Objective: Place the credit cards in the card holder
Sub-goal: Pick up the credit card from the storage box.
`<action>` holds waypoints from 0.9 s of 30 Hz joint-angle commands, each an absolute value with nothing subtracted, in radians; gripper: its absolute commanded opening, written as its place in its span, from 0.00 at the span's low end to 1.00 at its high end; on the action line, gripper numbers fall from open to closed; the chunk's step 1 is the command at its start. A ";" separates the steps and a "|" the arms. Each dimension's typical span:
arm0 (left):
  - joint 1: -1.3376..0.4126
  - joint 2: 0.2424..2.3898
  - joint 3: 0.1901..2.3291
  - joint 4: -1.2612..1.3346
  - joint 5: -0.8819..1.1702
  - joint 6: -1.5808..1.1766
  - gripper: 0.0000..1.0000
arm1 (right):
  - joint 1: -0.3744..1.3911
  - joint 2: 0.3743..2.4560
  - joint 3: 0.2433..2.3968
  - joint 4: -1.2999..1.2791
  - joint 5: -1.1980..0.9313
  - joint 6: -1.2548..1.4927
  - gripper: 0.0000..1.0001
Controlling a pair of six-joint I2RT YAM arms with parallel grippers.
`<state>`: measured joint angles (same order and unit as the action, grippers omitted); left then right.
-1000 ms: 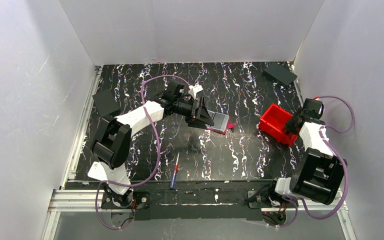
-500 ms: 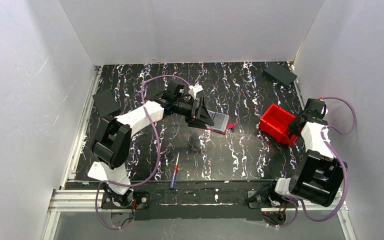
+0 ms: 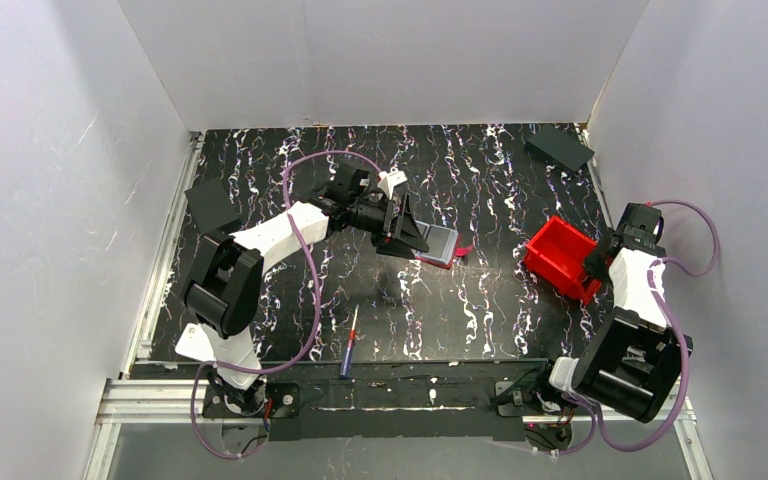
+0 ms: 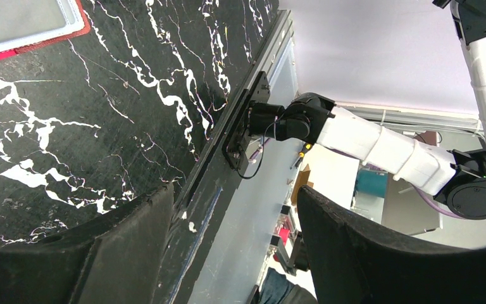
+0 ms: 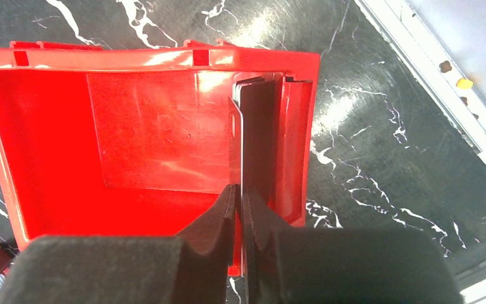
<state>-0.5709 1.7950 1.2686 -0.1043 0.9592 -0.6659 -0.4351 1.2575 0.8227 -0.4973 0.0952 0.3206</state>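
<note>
On white-veined black tabletop (image 3: 480,300) between white walls (image 3: 380,60), left hand (image 4: 234,209) gapes empty, right hand (image 5: 240,197) pinches a credit card (image 5: 256,139)

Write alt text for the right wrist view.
Right gripper pinches a thin card that stands on edge inside an open red bin, near its wall at picture right, seen from above. More dark cards stand beside it. Black marbled table surrounds the bin.
</note>
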 commanded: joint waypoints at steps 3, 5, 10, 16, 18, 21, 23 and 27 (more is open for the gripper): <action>-0.575 1.792 1.269 -0.094 0.995 -0.662 0.69 | -0.461 1.230 0.852 -0.557 0.118 0.315 0.14; -0.575 1.792 1.269 -0.094 0.997 -0.664 0.69 | -0.462 1.229 0.851 -0.561 0.114 0.313 0.13; -0.575 1.795 1.270 -0.092 0.996 -0.664 0.69 | -0.468 1.223 0.845 -0.584 0.134 0.321 0.11; -0.596 1.805 1.263 -0.069 0.958 -0.664 0.69 | -0.469 1.230 0.850 -0.590 0.120 0.315 0.10; -0.632 1.816 1.243 0.007 0.902 -0.697 0.71 | -0.469 1.224 0.851 -0.589 0.111 0.315 0.10; -0.700 1.875 1.282 0.049 0.842 -0.786 0.72 | -0.469 1.213 0.836 -0.587 0.102 0.325 0.10; -0.748 1.925 1.347 0.047 0.792 -0.830 0.72 | -0.469 1.203 0.836 -0.599 0.106 0.327 0.10; -0.848 2.011 1.486 0.058 0.610 -0.907 0.75 | -0.466 1.207 0.841 -0.613 0.126 0.333 0.10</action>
<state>-0.7654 1.9671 1.3548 0.0242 0.7876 -0.8108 -0.4515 1.2259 0.8230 -0.5774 0.0986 0.3099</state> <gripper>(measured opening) 0.733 0.111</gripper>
